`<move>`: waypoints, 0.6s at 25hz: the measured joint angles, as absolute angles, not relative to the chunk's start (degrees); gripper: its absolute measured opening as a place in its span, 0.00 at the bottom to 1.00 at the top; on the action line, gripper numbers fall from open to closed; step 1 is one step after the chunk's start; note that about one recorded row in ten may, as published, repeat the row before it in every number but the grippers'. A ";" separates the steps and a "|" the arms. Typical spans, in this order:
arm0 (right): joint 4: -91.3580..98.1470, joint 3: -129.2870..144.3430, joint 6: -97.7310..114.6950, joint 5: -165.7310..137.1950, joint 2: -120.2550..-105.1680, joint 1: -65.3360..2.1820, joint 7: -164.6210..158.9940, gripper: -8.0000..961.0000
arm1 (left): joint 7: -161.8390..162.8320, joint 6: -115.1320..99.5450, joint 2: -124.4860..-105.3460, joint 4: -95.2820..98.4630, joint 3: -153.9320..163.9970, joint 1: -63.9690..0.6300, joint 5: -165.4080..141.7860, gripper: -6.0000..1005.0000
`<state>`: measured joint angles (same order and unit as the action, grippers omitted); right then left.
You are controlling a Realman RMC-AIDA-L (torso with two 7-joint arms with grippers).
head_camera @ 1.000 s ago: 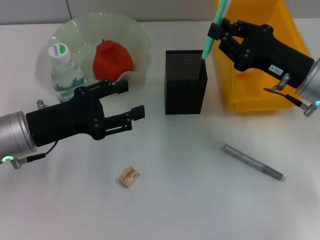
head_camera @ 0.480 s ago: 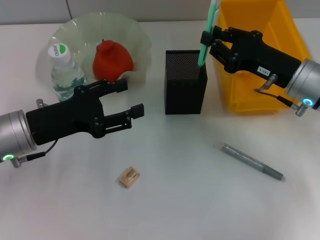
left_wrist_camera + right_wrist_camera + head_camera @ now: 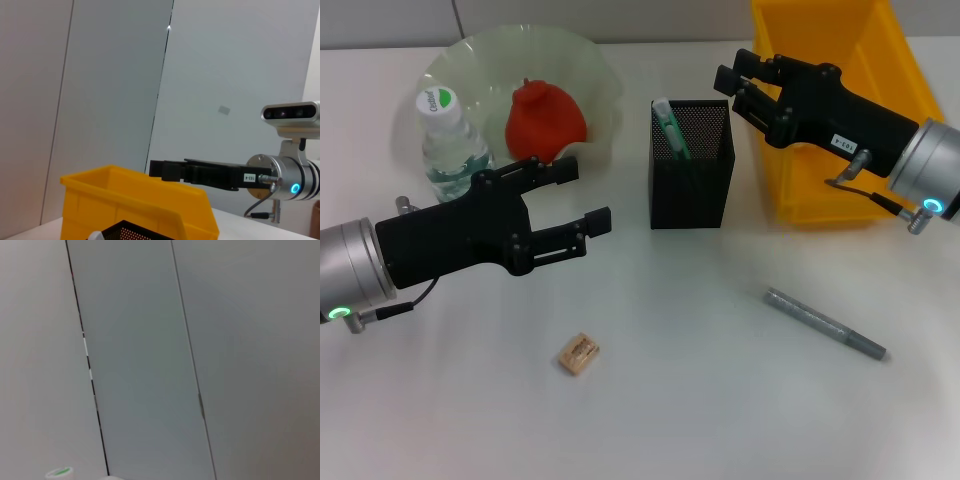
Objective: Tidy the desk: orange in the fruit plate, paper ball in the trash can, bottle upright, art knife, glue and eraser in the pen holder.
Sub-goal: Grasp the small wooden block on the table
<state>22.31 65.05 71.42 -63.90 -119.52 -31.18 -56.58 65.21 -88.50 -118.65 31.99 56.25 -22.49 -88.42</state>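
Since a second ago our right hand (image 3: 732, 85) has let go of the green glue stick (image 3: 670, 130), which now leans inside the pen holder (image 3: 691, 178) just below and beside that hand's spread fingers. We judge the glue step done. Our left hand (image 3: 582, 198) hovers spread above the desk (image 3: 680, 400). Beyond it stands the bottle (image 3: 448, 148), upright. The art knife (image 3: 825, 323) lies nearer us than the right hand, and the eraser (image 3: 578, 354) nearer us than the left; next, we think, one hand must descend on its piece.
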 joint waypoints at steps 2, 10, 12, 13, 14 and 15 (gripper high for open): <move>22.70 65.04 71.82 -63.90 -119.52 -31.02 -56.68 0.34 | 65.21 -88.50 -118.65 31.99 56.22 -22.50 -88.42 0.78; 29.30 64.44 77.83 -63.90 -119.13 -26.66 -61.64 0.33 | 65.21 -88.59 -118.65 31.99 56.14 -22.42 -88.42 0.78; 33.19 63.30 80.52 -63.78 -119.11 -23.53 -62.55 0.33 | 65.21 -88.66 -118.65 31.99 56.05 -22.35 -88.42 0.78; 34.66 62.19 81.77 -63.71 -119.11 -22.33 -63.02 0.33 | 65.21 -88.69 -118.65 31.99 56.02 -22.33 -88.42 0.78; 36.03 60.52 83.24 -63.68 -119.11 -21.07 -63.74 0.33 | 65.21 -88.71 -118.66 31.99 56.02 -22.31 -88.42 0.78; 36.92 58.88 84.27 -63.69 -119.09 -20.30 -64.29 0.33 | 65.21 -88.70 -118.65 31.99 56.02 -22.28 -88.42 0.78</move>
<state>36.92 58.89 84.27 -63.69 -119.09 -20.30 -64.29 65.21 -88.70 -118.65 31.99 56.02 -22.28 -88.42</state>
